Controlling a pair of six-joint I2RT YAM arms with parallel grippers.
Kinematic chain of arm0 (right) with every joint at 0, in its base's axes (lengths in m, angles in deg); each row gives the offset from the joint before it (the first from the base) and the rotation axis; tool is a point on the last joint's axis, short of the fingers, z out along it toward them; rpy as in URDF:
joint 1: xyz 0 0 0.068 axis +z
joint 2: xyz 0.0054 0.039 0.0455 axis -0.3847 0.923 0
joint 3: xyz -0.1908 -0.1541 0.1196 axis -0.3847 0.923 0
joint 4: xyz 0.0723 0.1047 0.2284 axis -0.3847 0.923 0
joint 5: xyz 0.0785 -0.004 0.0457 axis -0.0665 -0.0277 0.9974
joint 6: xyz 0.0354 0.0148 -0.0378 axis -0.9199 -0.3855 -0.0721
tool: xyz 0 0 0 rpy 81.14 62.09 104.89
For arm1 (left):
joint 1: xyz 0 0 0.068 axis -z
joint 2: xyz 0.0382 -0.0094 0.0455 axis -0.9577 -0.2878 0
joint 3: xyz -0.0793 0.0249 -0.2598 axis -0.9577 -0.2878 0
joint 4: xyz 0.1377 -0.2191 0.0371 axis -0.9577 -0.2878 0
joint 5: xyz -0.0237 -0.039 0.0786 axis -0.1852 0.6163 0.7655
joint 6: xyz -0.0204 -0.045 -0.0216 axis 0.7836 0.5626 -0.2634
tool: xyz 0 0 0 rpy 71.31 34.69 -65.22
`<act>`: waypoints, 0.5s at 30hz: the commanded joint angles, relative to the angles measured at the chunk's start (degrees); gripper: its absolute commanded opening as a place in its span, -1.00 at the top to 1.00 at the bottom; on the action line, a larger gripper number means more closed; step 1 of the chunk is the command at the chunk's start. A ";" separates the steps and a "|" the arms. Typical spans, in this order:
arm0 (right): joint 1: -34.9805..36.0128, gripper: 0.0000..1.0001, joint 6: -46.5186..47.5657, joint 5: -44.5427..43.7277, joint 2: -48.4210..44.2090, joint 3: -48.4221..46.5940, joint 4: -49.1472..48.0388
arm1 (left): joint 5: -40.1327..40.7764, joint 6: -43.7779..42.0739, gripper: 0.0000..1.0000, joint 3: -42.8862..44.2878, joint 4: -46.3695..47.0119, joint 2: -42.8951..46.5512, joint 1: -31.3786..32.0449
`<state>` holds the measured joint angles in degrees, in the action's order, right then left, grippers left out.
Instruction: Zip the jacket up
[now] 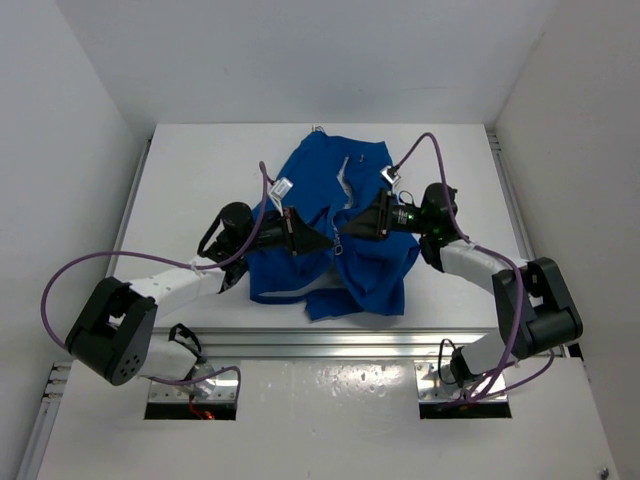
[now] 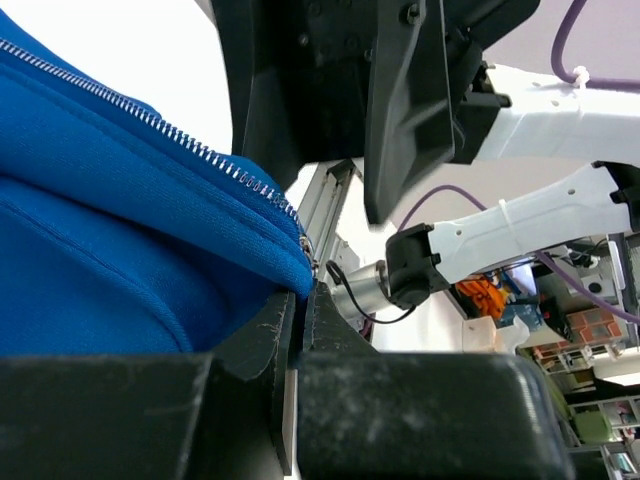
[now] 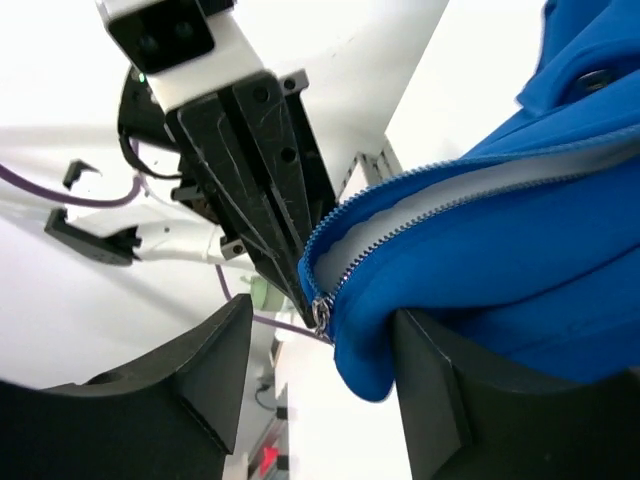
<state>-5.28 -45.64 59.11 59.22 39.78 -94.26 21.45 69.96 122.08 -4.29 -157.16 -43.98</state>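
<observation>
Operator: Where does the bright blue sleeveless fabric jacket (image 1: 318,180) lie?

Observer: It lies crumpled about the middle of the flat white tabletop (image 1: 200,170), between the two arms. Its nearest fold is close to the silver metal rail (image 1: 330,345) at the near edge. The front is parted, and white inner lining (image 3: 450,205) shows along the opening.

Operator: And the black two-finger left gripper (image 1: 326,243)?

Observer: It points in from the left. Its fingers are pressed together on the bottom corner of one front edge, right at the lower end of the pale metal-toothed zipper (image 2: 180,140). In the left wrist view the teeth run down from the upper left to the spot where the blue cloth slips between the pads.

Operator: What about the other one?

Observer: The black two-finger right gripper (image 1: 347,234) points in from the right, almost tip to tip with the left gripper over the jacket's front. Its fingers stand apart and clamp nothing. In the right wrist view a rounded blue hem corner hangs in the gap between them. The small silver zipper slider (image 3: 320,315) sits at the bottom of the teeth, just beside the left gripper's tip.

Operator: Does either right finger touch the cloth?

Observer: The fabric lies against or just beside the finger on the right of that view. I cannot tell which.
</observation>
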 commanded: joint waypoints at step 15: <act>-3.82 0.52 8.24 5.03 -18.37 4.09 18.34 | -0.97 8.71 1.00 1.00 9.47 -1.41 -2.40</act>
<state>-12.26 -40.11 62.19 44.18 42.42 -81.17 21.24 76.17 122.08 -1.58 -158.58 -45.90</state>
